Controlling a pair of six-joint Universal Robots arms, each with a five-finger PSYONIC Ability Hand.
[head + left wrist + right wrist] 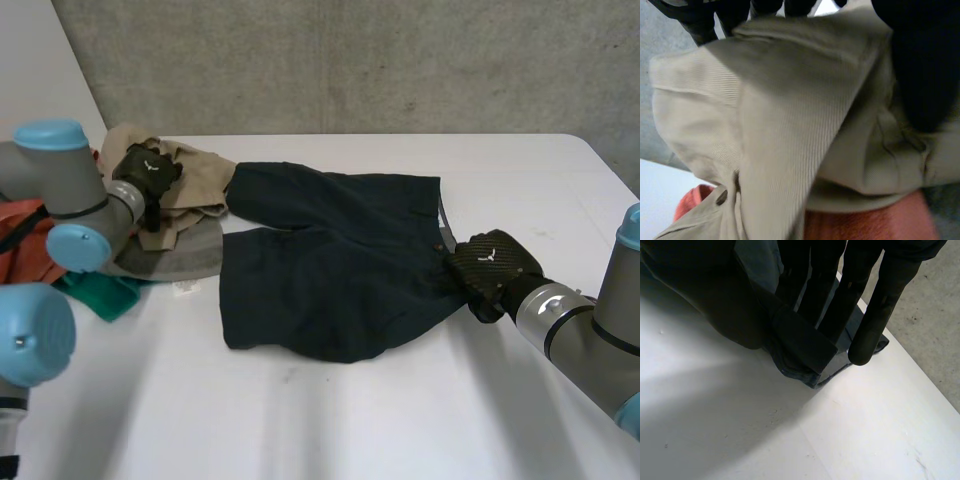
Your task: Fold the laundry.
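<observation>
1. The right hand (492, 262) pinches the waistband edge of the dark navy shorts (330, 270), straight fingers (872, 325) against thumb.
2. The shorts lie spread mid white surface (400, 420).
3. The left hand (148, 172) rests on a beige garment (790, 125); whether it grips cannot be told.

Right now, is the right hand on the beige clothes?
No, the right hand is at the waistband of the dark shorts.

Soft, even light fills the scene. The white counter (400, 420) is bright without glare, and the concrete wall (350, 60) behind it is a flat grey. The dark shorts (330, 270) swallow the light, so their folds barely show. Close up, the beige cloth (790, 125) is lit on one face and shaded along its fold.
</observation>
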